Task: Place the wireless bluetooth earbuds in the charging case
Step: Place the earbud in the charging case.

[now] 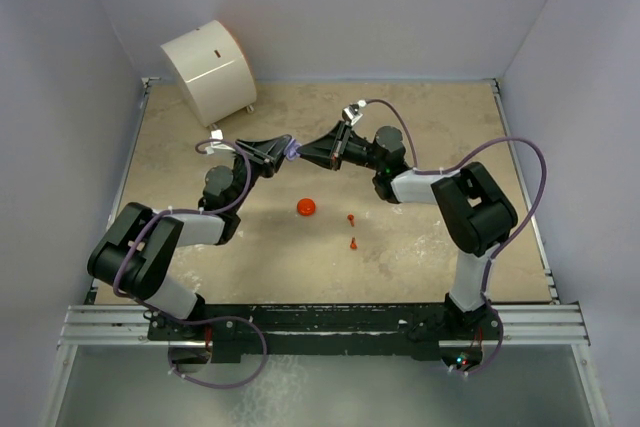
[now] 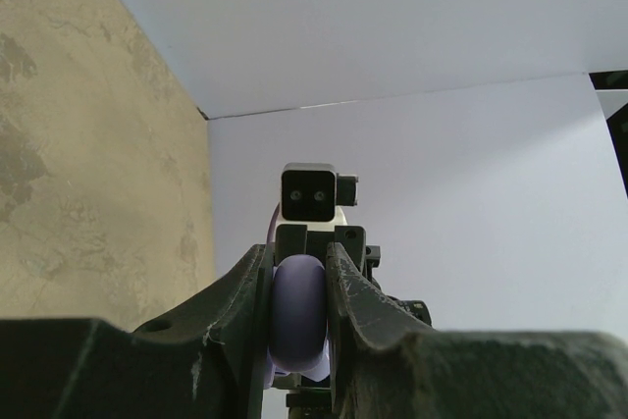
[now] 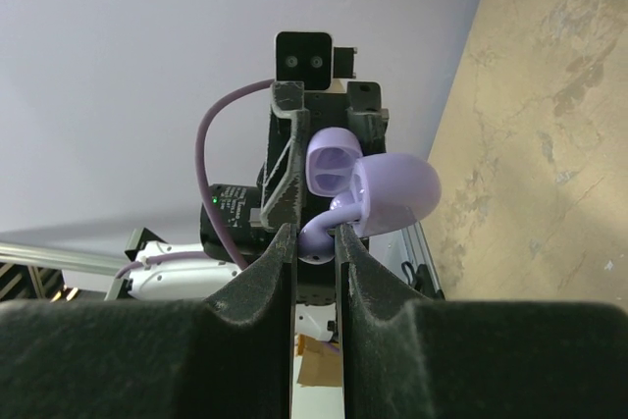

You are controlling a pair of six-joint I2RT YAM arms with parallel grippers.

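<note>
My right gripper (image 3: 315, 235) has its fingers drawn almost together, pinching 1 lilac earbud (image 3: 314, 243) at the centre of the right wrist view. Most of the piece is hidden between the pads, so I cannot tell how its stem runs. Just above it in that view, touching or nearly so, sits the open lilac charging case (image 3: 392, 193). Its hollowed base faces back toward my fingers and its domed lid swings out to the right. My left gripper (image 2: 299, 264) is clamped on that case from the opposite side, squeezing the rounded shell at lower centre of the left wrist view. The 2 tools meet nose to nose in the upper middle of the top view, above the table (image 1: 290, 267), and the socket lies straight ahead of the earbud along my right fingers' line. I judge the coming move to be a short forward push by the right arm. The 2 red-orange earbuds (image 1: 351, 218) lie on the table lower in that frame, beside the red-orange case (image 1: 306, 208).
</note>
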